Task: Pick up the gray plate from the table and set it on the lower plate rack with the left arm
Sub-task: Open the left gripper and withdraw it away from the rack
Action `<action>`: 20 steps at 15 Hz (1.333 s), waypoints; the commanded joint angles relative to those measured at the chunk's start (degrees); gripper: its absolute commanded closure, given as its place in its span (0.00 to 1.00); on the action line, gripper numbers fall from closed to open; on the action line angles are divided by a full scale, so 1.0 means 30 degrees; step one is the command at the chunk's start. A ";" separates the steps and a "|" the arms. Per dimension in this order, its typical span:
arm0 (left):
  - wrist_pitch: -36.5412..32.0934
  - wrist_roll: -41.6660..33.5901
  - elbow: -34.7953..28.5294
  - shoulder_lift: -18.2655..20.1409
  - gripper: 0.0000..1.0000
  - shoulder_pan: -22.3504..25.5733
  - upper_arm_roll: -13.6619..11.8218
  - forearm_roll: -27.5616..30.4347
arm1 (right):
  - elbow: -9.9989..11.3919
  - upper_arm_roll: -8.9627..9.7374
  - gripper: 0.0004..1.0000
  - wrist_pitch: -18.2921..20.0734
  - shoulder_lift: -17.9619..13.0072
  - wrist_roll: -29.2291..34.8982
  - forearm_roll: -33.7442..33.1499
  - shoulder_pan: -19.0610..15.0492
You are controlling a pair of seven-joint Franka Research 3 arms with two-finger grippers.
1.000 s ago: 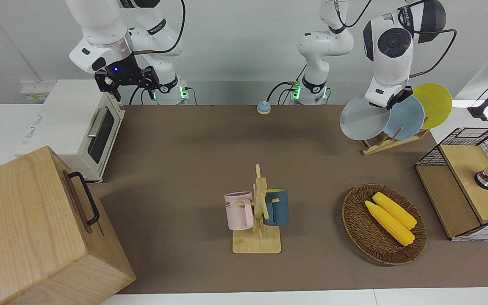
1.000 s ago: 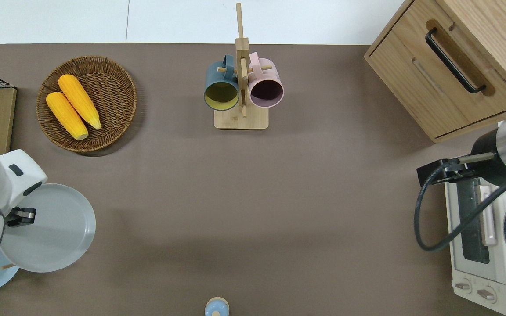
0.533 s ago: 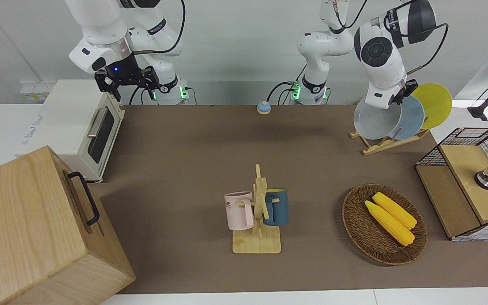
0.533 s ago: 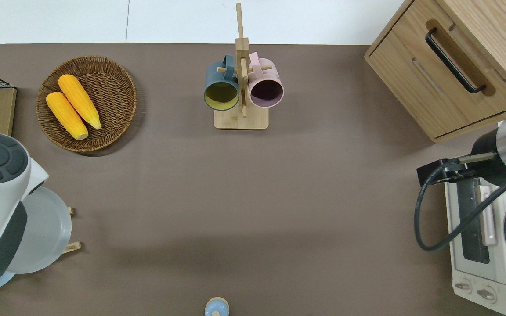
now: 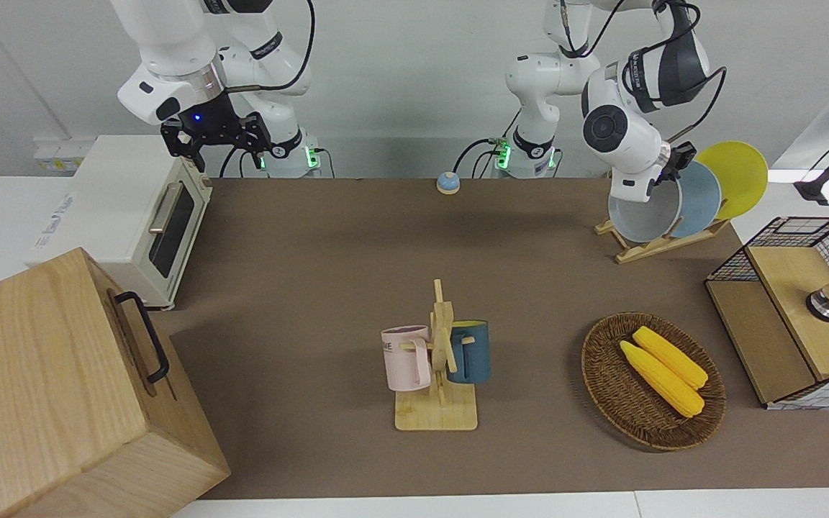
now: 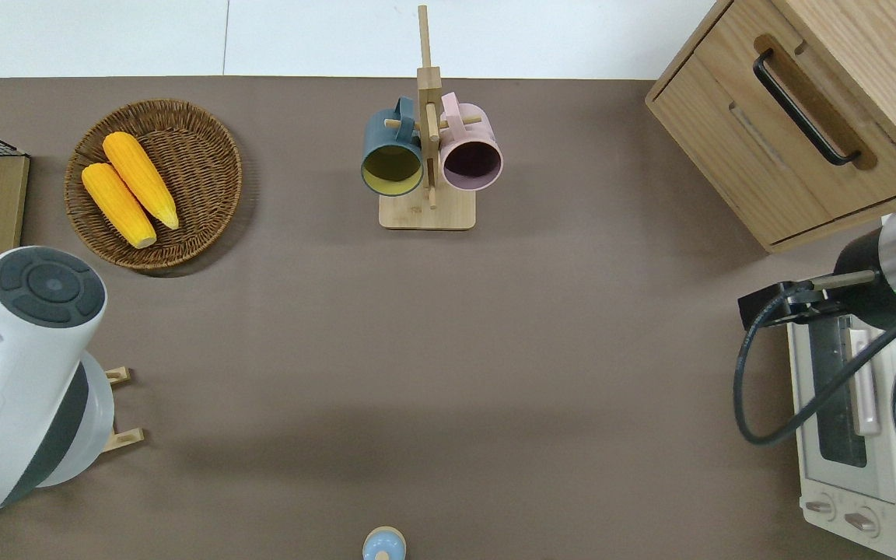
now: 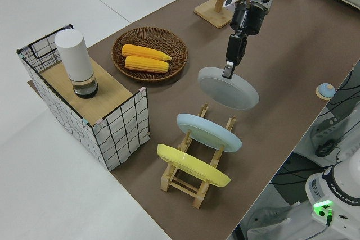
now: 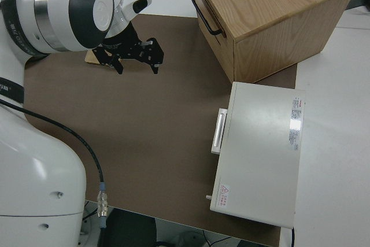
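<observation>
The gray plate (image 5: pixel 643 217) hangs tilted, nearly on edge, in my left gripper (image 7: pixel 229 71), which is shut on its upper rim. It is over the end of the lower plate rack (image 5: pixel 663 243) that points to the table's middle, beside the light blue plate (image 5: pixel 701 196). I cannot tell whether it touches the rails. The side view shows the gray plate (image 7: pixel 230 89) just above the rack (image 7: pixel 194 181). In the overhead view the arm hides most of the plate (image 6: pixel 99 435). My right gripper (image 5: pixel 216 137) is open and parked.
A yellow plate (image 5: pixel 737 176) stands in the rack's slot farthest from the left arm's end. A wicker basket (image 5: pixel 601 374) holds corn. A wire crate (image 5: pixel 789 237), a mug stand (image 5: pixel 436 414), a toaster oven (image 5: pixel 119 208), a wooden cabinet (image 5: pixel 47 388) and a small bell (image 5: pixel 447 183) are on the table.
My left arm has swung the gray plate in over the rack, tipped it more upright and lowered it next to the light blue plate. The right arm has not moved.
</observation>
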State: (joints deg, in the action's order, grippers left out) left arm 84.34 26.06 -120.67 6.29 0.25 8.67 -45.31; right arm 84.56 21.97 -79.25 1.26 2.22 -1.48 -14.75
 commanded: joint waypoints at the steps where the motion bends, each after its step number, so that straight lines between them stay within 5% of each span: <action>1: -0.0368 0.1301 -0.0673 -0.0190 1.00 -0.0232 -0.0018 -0.1010 | -0.0148 0.0412 0.02 0.0224 -0.0038 0.0226 -0.0123 -0.0474; 14: -0.0134 0.3060 -0.1465 -0.1655 1.00 -0.0261 0.0040 -0.1157 | -0.0148 0.0412 0.02 0.0224 -0.0038 0.0226 -0.0123 -0.0474; 16: -0.0133 0.3031 -0.1436 -0.1832 0.81 -0.0406 0.0041 -0.1069 | -0.0148 0.0412 0.02 0.0224 -0.0038 0.0226 -0.0123 -0.0474; 19: -0.0133 0.2739 -0.1290 -0.1773 0.29 -0.0407 0.0070 -0.1069 | -0.0148 0.0383 0.02 0.0224 -0.0038 0.0226 -0.0123 -0.0474; 20: -0.0162 0.2680 -0.1290 -0.1773 0.25 -0.0407 0.0070 -0.1069 | -0.0148 0.0412 0.02 0.0224 -0.0038 0.0226 -0.0123 -0.0474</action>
State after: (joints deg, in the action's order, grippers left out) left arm 84.30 34.02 -124.69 0.80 0.06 9.27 -47.74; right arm 84.56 21.97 -79.25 1.26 2.22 -1.48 -14.75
